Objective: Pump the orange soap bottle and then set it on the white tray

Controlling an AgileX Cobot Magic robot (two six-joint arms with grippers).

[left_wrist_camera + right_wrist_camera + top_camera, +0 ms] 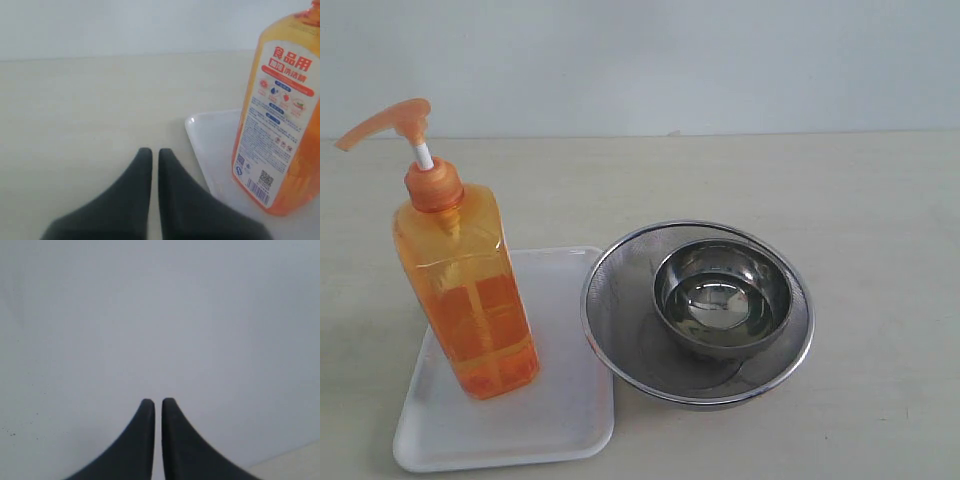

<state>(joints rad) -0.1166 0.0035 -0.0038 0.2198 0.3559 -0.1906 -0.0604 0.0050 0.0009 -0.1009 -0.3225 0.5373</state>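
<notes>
On tray (570, 420), bottle (470, 300) — in strainer (620, 300), bowl (775, 300)

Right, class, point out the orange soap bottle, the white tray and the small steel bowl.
orange soap bottle (470, 290), exterior view, middle of its body.
white tray (565, 390), exterior view, bare floor.
small steel bowl (772, 287), exterior view, its inner wall.

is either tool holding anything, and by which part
Nothing is held. The left tool and right tool are shut and empty; the orange soap bottle stands on the white tray.
</notes>
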